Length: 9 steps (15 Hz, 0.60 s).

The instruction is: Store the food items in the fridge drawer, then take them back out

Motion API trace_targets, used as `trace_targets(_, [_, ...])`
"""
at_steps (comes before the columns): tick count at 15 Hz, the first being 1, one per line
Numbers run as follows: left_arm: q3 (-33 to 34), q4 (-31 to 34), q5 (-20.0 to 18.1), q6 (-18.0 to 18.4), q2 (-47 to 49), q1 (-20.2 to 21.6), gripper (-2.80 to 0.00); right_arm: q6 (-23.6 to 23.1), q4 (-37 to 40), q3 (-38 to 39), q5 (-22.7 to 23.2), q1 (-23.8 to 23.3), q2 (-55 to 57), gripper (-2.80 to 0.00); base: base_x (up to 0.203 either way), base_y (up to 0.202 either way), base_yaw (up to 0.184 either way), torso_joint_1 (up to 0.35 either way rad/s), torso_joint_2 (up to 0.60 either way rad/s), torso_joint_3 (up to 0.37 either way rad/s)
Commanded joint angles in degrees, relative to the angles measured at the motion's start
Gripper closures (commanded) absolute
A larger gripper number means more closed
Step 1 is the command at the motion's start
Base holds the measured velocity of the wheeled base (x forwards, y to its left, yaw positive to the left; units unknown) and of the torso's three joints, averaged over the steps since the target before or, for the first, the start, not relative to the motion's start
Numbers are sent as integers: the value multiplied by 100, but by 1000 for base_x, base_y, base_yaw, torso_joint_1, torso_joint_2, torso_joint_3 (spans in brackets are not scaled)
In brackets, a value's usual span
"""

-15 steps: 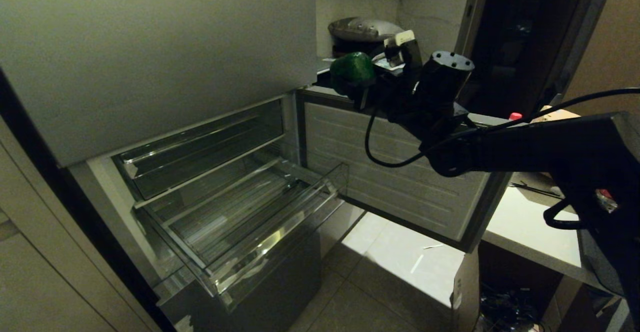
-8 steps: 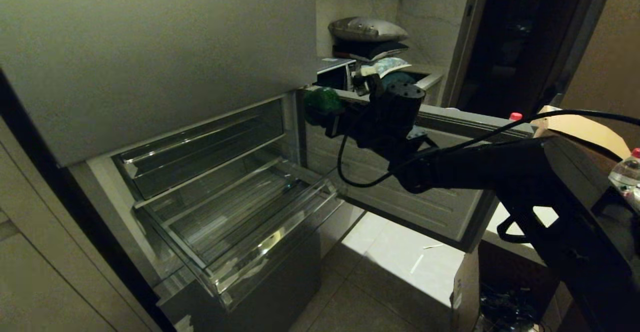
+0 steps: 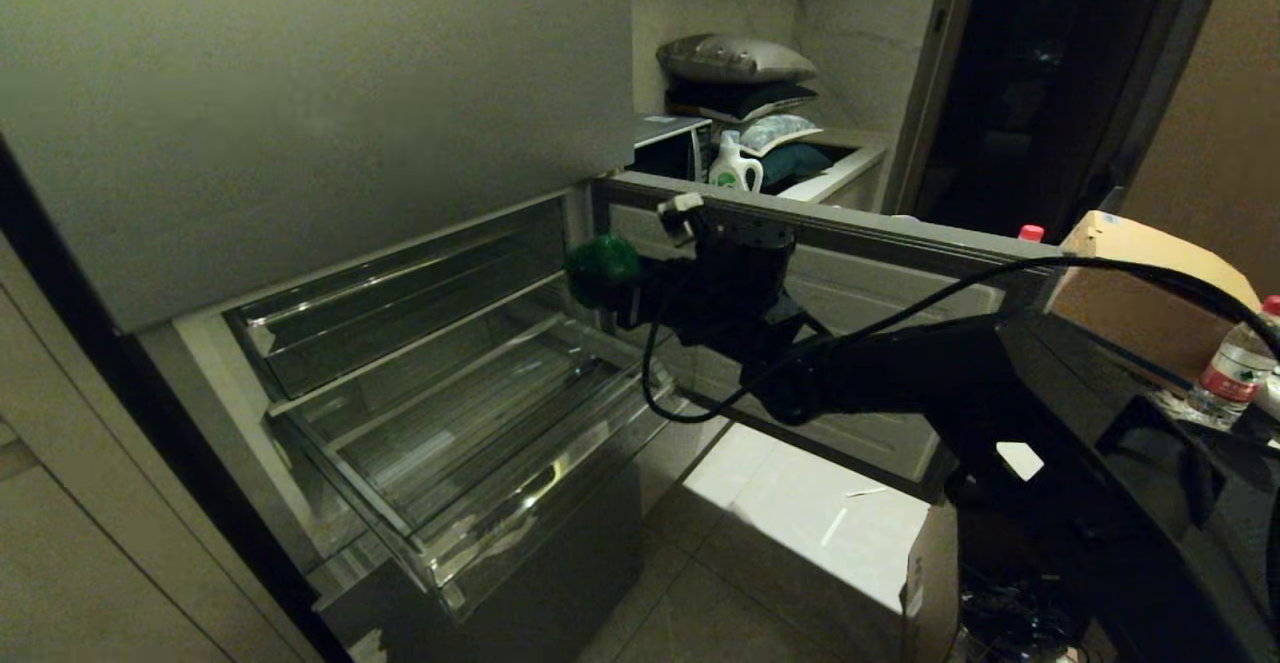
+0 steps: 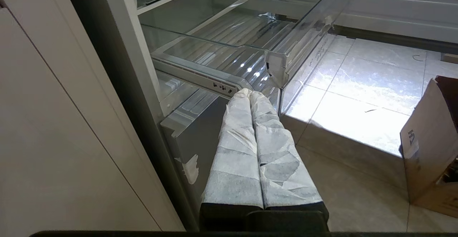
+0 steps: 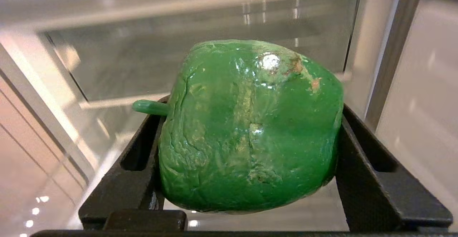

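Carrying the glossy dark-green, rounded food item (image 3: 601, 261) toward the wide transparent plastic fridge drawer (image 3: 480, 443): right end effector (image 3: 612, 288) is pinching it, one black finger on each flank, as the right wrist view shows. A short green stem pokes out sideways past one finger, so the piece sits on its side in the grip. Grip looks centred on the widest part, likely to keep a slick, round body from slipping.

The green piece hangs in the air above the drawer's far right corner, level with the shallower clear tray (image 3: 400, 293), not yet over the ribbed floor. The drawer is pulled fully out and holds no food. The grey fridge door panel (image 3: 830, 363) stands open just behind the arm.

Right arm pose: stretched out from the right side, forearm roughly level, wrist aimed at the fridge interior, black cable looping beneath.

Left end effector (image 4: 251, 94) is parked low beside the drawer's front corner, white-wrapped fingers pressed together, holding nothing.

The orange-tan item is not in view.
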Motion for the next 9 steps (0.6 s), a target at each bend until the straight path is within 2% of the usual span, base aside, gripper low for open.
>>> trace_targets(1, [1,0,-1,2,8,0,0,-4,-32,1,10,49,293,0,0,0,0,0,0,0])
trace_targets(9, [2,0,-1,2,8,0,0,-21,-34,-4,17,32,762,0,0,0,0,0,0,0])
